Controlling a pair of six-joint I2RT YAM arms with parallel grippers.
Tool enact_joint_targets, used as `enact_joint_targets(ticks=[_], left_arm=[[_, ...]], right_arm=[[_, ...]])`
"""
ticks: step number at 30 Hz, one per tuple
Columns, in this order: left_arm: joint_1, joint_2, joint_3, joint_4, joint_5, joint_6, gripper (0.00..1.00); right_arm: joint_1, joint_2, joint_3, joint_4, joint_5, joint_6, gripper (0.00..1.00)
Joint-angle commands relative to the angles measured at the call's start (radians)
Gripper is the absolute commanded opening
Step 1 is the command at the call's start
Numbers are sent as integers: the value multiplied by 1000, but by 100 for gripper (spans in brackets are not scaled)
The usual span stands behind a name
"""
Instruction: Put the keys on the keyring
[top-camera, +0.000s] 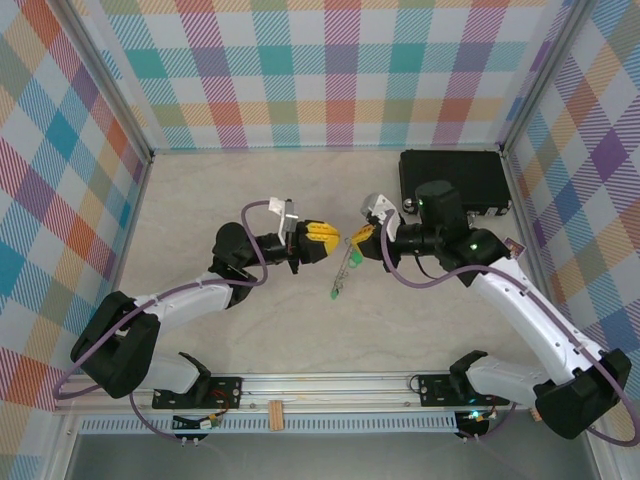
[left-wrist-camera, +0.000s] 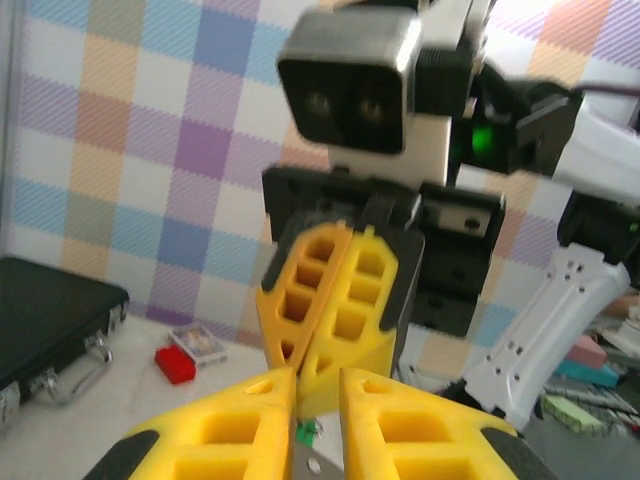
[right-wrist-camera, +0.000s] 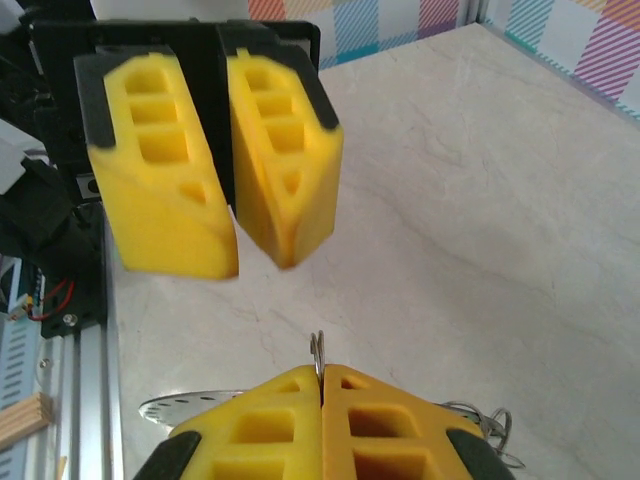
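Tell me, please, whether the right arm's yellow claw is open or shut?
Shut: the right claw has its yellow pads pressed together, pinching the thin flat grey metal keyring between them.

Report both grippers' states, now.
Left gripper: slightly open, nothing visible between its fingers.
Right gripper: closed, holding the keyring.

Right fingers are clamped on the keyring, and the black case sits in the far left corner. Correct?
No: the top external view shows the black case in the far right corner. The right fingers are clamped on the keyring, as you say.
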Motion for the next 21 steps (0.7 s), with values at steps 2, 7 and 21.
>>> enact_joint_targets(ticks=[2, 7, 21], left_arm=[[9, -46, 54, -246, 67, 178, 19], [8, -104, 79, -480, 41, 354, 19], [-1, -75, 103, -620, 61, 461, 19]], right_arm=[[36, 42, 79, -125, 46, -157, 0], [65, 108, 145, -239, 96, -221, 0], [81, 145, 208, -359, 126, -282, 0]])
